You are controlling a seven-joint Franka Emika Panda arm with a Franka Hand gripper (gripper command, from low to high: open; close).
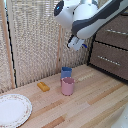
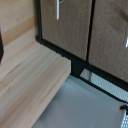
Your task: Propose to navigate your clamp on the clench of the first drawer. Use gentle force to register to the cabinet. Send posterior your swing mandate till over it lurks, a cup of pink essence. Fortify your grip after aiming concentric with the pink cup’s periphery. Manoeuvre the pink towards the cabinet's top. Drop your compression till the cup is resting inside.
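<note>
In the exterior view the clamp [image 1: 76, 44] hangs in the air holding nothing; I cannot tell how far its jaws stand apart. The first drawer [image 1: 116, 30] lies to the exterior view's right of the jaws, its handle [image 1: 119, 32] running crosswise. The pink cup [image 1: 68, 86] stands well below on the table [image 1: 95, 97].

In the wrist view two drawer fronts [image 2: 65, 25] with handles show; the jaws do not.

Pink cup [image 1: 68, 86] upright on wood table.
I see cabinet [image 1: 112, 45] w/ drawers shut, well apart at exterior view's right.
</note>
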